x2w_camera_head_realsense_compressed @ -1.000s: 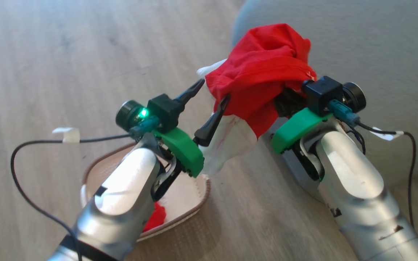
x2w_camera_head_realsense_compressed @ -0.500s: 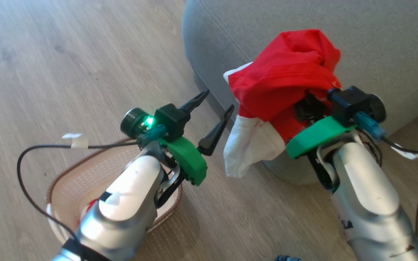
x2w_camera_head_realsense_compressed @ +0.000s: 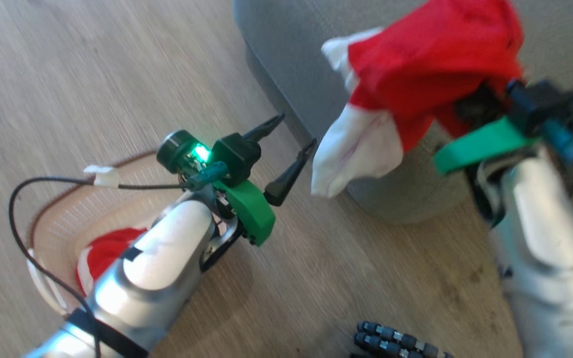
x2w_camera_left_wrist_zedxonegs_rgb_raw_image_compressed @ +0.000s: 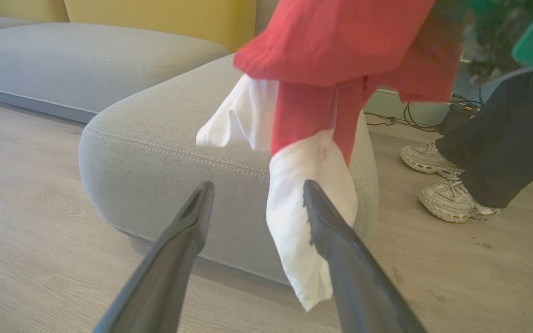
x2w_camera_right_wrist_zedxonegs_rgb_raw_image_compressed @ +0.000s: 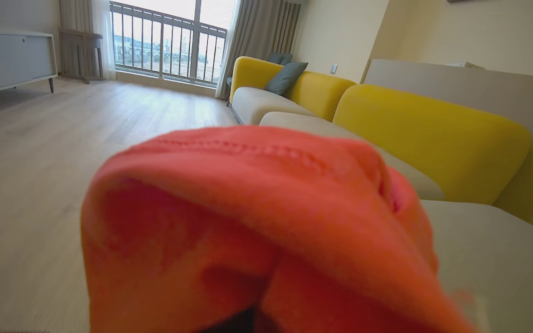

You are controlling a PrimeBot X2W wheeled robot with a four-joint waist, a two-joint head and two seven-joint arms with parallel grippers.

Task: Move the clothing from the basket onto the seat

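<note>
Right gripper (x2w_camera_head_realsense_compressed: 470,107), upper right of the head view: fingers are buried under the clothing bundle (x2w_camera_head_realsense_compressed: 430,54). They pinch it. The bundle hangs in the air by the seat (x2w_camera_head_realsense_compressed: 286,69) corner, not yet resting on the cushion. The white cloth (x2w_camera_head_realsense_compressed: 358,149) dangles lowest, centre frame.

Left gripper (x2w_camera_head_realsense_compressed: 295,131): spread wide, empty, tips just beside that white tail.

Basket (x2w_camera_head_realsense_compressed: 72,214), lower left, has one red garment (x2w_camera_head_realsense_compressed: 105,248) in it.

Judgement: light, limp fabric, not fragile. Loose tails could slip off or snag. The best hold is deep in a bunched fold, not at an edge.
</note>
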